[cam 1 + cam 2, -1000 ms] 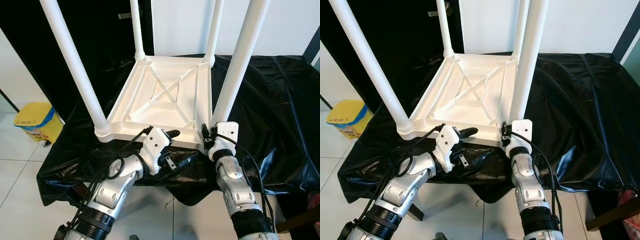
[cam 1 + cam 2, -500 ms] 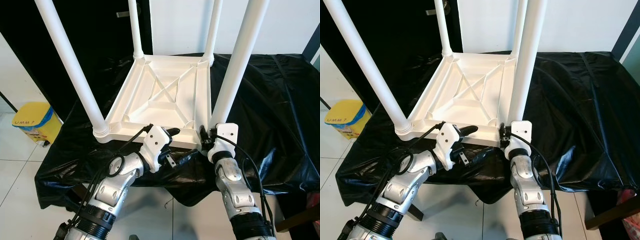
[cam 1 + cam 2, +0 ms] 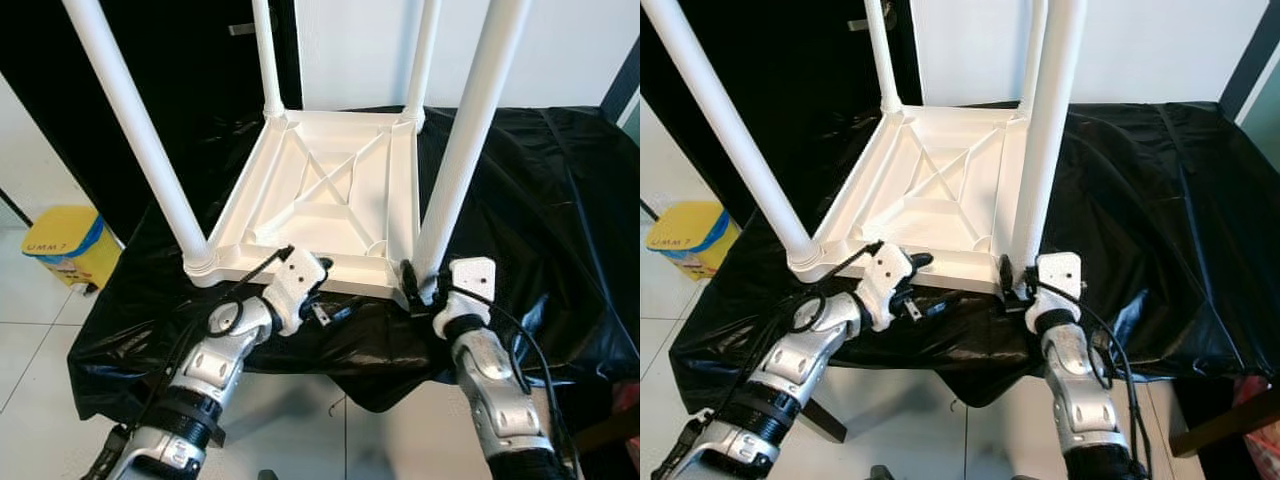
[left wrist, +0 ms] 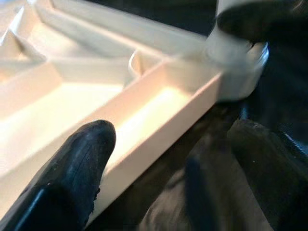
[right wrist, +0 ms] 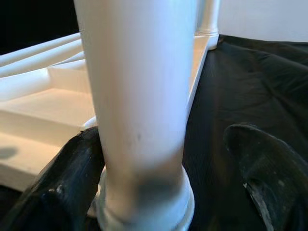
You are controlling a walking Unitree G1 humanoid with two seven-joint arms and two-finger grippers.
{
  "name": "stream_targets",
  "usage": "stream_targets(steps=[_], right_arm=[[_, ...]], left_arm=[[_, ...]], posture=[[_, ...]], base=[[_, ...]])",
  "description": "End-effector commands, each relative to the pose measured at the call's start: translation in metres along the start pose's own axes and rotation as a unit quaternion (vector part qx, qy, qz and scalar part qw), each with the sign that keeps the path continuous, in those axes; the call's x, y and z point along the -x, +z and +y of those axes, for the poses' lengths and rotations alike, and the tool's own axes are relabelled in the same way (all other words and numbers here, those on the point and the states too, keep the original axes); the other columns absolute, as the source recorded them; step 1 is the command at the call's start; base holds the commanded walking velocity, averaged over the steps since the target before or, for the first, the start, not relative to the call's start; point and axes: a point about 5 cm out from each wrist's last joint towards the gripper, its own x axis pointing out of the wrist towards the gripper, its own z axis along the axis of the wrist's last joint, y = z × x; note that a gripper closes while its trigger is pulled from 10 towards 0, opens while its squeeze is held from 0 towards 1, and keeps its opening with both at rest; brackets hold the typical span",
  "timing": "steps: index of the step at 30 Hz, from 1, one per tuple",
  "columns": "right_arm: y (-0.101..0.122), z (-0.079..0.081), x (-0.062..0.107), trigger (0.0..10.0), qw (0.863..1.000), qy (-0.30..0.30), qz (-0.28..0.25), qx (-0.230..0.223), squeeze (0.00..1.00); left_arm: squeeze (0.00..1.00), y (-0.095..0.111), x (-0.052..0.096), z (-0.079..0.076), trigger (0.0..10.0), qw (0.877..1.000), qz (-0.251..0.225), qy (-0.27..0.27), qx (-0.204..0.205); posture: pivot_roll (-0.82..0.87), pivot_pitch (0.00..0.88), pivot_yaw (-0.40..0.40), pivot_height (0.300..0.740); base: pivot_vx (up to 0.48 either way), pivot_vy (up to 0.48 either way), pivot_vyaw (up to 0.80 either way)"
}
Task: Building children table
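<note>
Nearest, the left gripper (image 4: pixel 168 163) straddles the near rim of the upturned white table (image 3: pixel 340 190), fingers apart. The right gripper (image 5: pixel 168 168), fingers spread, brackets the near right leg (image 5: pixel 137 96) at its base. The table lies on a black sheet (image 3: pixel 540 200); leg tops are cut off

The one bit of writing I can find is dark lettering on the lid of the yellow bin (image 3: pixel 62 243) on the floor to my left; it looks like "UMM7", though it's too small to be sure.
</note>
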Motion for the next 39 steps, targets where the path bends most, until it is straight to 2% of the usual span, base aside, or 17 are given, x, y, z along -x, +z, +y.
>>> stream_targets(steps=[1, 3, 11, 15, 19, 20, 22, 23, 25, 26, 27, 28, 29, 39], right_arm=[[0.000, 0.001, 0.002, 10.0, 1.000, 0.007, -0.001, -0.004, 0.00], [-0.002, -0.003, 0.013, 10.0, 1.000, 0.010, 0.004, 0.000, 0.00], [-0.004, -0.004, 0.022, 10.0, 1.000, 0.006, 0.013, -0.001, 0.00], [-0.004, -0.004, 0.023, 10.0, 1.000, 0.008, 0.014, -0.002, 0.00], [-0.004, -0.003, 0.022, 10.0, 1.000, 0.015, 0.016, -0.001, 0.00], [-0.004, -0.003, 0.023, 10.0, 1.000, 0.016, 0.017, -0.001, 0.00], [-0.004, -0.003, 0.023, 10.0, 1.000, 0.016, 0.017, -0.001, 0.00], [-0.004, -0.004, 0.023, 10.0, 1.000, 0.017, 0.017, 0.000, 0.00], [-0.004, -0.005, 0.024, 10.0, 1.000, 0.018, 0.018, 0.001, 0.00], [-0.004, -0.005, 0.024, 10.0, 1.000, 0.019, 0.020, 0.003, 0.00], [-0.004, -0.005, 0.024, 10.0, 1.000, 0.019, 0.020, 0.003, 0.00], [-0.004, -0.006, 0.024, 10.0, 1.000, 0.020, 0.021, 0.005, 0.00], [-0.004, -0.006, 0.024, 10.0, 1.000, 0.022, 0.021, 0.006, 0.00], [-0.005, -0.010, 0.025, 10.0, 0.999, 0.026, 0.029, 0.011, 0.00]], left_arm=[[0.00, -0.004, 0.000, 0.007, 10.0, 0.999, 0.014, 0.044, -0.014], [0.00, -0.013, -0.001, 0.020, 10.0, 0.996, 0.054, 0.068, -0.035], [0.00, -0.015, -0.004, 0.041, 10.0, 0.990, 0.077, 0.106, -0.057], [0.00, -0.015, -0.006, 0.046, 10.0, 0.987, 0.090, 0.114, -0.065], [0.00, -0.022, -0.007, 0.052, 10.0, 0.984, 0.127, 0.117, -0.045], [0.00, -0.025, -0.006, 0.053, 10.0, 0.984, 0.137, 0.112, -0.024], [0.00, -0.025, -0.006, 0.053, 10.0, 0.984, 0.137, 0.112, -0.024], [0.00, -0.028, -0.005, 0.053, 10.0, 0.984, 0.143, 0.109, -0.005], [0.00, -0.030, -0.004, 0.054, 10.0, 0.984, 0.148, 0.102, 0.003], [0.00, -0.032, -0.002, 0.056, 7.4, 0.983, 0.152, 0.101, 0.016], [0.00, -0.032, -0.002, 0.056, 7.4, 0.983, 0.152, 0.101, 0.016], [0.00, -0.034, 0.000, 0.057, 2.8, 0.982, 0.158, 0.102, 0.024], [0.00, -0.035, 0.001, 0.060, 0.0, 0.981, 0.163, 0.105, 0.025], [0.00, -0.042, 0.014, 0.064, 0.0, 0.982, 0.170, 0.080, 0.030]], posture=[[-0.20, 0.000, 0.064, 0.740], [-0.22, 0.000, 0.082, 0.740], [-0.24, 0.000, 0.104, 0.740], [-0.24, 0.000, 0.106, 0.740], [-0.24, 0.000, 0.103, 0.740], [-0.24, 0.000, 0.099, 0.740], [-0.24, 0.000, 0.099, 0.740], [-0.24, 0.000, 0.099, 0.740], [-0.24, 0.000, 0.096, 0.740], [-0.24, 0.000, 0.094, 0.740], [-0.24, 0.000, 0.094, 0.740], [-0.24, 0.000, 0.092, 0.740], [-0.24, 0.000, 0.088, 0.740], [-0.24, 0.000, 0.078, 0.740]], base=[[0.000, 0.000, 0.00], [0.000, 0.000, 0.00], [0.000, 0.000, 0.00], [0.000, 0.000, 0.00], [0.000, 0.000, 0.00], [0.000, 0.000, 0.00], [0.000, 0.000, 0.00], [0.000, 0.000, 0.00], [0.000, 0.000, 0.00], [0.000, 0.000, 0.00], [0.000, 0.000, 0.00], [0.000, 0.000, 0.00], [0.000, 0.000, 0.00], [0.000, 0.000, 0.00]])
